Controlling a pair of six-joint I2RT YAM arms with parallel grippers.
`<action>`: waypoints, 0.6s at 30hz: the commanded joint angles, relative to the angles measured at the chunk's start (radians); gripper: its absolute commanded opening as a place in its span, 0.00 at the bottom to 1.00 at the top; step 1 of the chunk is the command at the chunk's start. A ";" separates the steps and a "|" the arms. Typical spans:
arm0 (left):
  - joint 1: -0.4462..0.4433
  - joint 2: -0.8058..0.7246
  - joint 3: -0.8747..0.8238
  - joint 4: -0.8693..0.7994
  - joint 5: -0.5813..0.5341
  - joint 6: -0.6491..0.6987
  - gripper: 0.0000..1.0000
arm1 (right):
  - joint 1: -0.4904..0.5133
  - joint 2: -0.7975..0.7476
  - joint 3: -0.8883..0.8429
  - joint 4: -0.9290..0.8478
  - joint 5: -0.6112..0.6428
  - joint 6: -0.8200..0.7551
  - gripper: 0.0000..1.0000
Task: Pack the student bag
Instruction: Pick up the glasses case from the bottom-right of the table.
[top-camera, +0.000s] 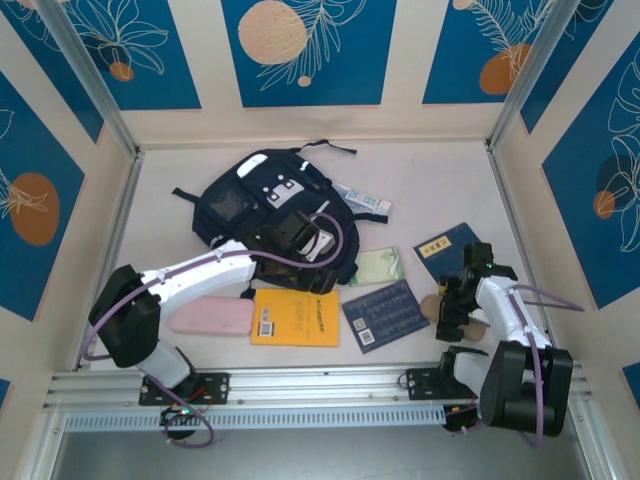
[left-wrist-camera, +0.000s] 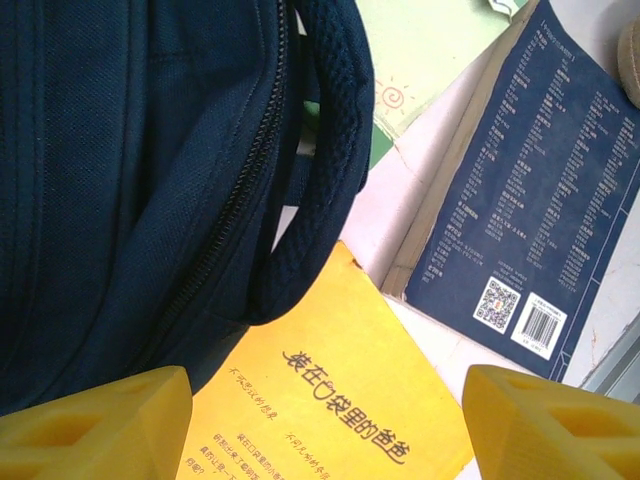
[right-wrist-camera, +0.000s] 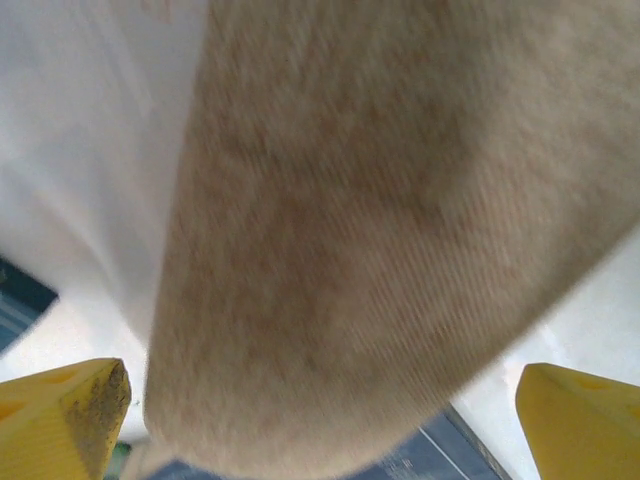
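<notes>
Student bag (top-camera: 265, 200) lies upper centre in the top view, on the worktop (top-camera: 430, 170). Left claw (left-wrist-camera: 325, 430) hangs over its near edge with fingers apart, gripping nothing, and the yellow book (left-wrist-camera: 340, 400) shows between them. Right claw (right-wrist-camera: 320, 420), lower right of the top view, is spread wide around a tan fuzzy thing (right-wrist-camera: 340, 230) without squeezing it. Probably best if left hooks the zip lip to hold the bag open while right centres on the tan thing before closing.
</notes>
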 joint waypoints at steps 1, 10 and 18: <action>0.019 -0.033 -0.007 0.011 0.002 0.025 0.71 | -0.050 0.040 -0.017 0.111 0.044 -0.020 0.99; 0.124 -0.057 0.035 0.013 0.054 -0.031 0.70 | -0.101 0.082 -0.084 0.281 0.002 -0.088 0.66; 0.261 -0.039 0.130 -0.039 0.017 -0.046 0.70 | -0.109 0.032 -0.035 0.213 0.004 -0.153 0.38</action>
